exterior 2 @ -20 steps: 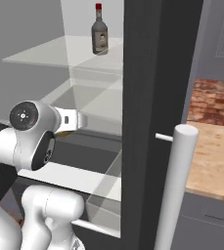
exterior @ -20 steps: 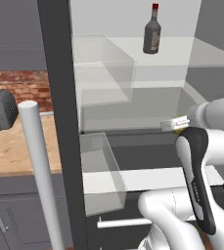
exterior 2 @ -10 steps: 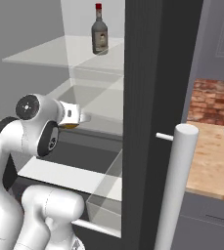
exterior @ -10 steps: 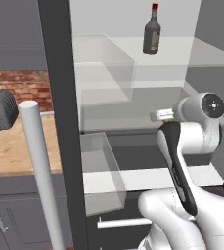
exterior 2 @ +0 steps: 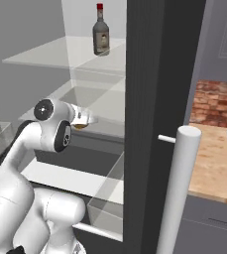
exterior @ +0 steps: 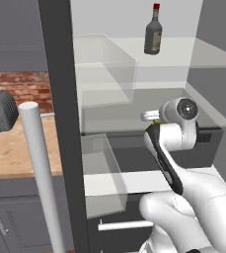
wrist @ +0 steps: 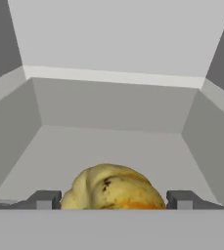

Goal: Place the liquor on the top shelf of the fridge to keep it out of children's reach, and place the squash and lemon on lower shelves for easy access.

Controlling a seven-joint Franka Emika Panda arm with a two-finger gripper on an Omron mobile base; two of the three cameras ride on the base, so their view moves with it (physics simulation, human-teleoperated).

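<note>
The gripper [wrist: 113, 199] is reaching into the fridge [exterior: 60, 99], its jaws spread wide around a lumpy yellow squash [wrist: 112, 188] lying between the fingertips at 6 o'clock of the hand view. The liquor [exterior: 153, 30] is standing upright on the top shelf [exterior: 178, 57].

Liquor [exterior 2: 101, 37] upright on top shelf [exterior 2: 50, 55]

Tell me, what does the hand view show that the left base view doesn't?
The hand view shows a yellow squash between the gripper's wide-set fingertips, inside a pale fridge compartment. The left base view shows the liquor upright on the top shelf, the dark fridge door edge with its silvery handle, and a wooden counter. Both share the fridge's pale interior.
</note>
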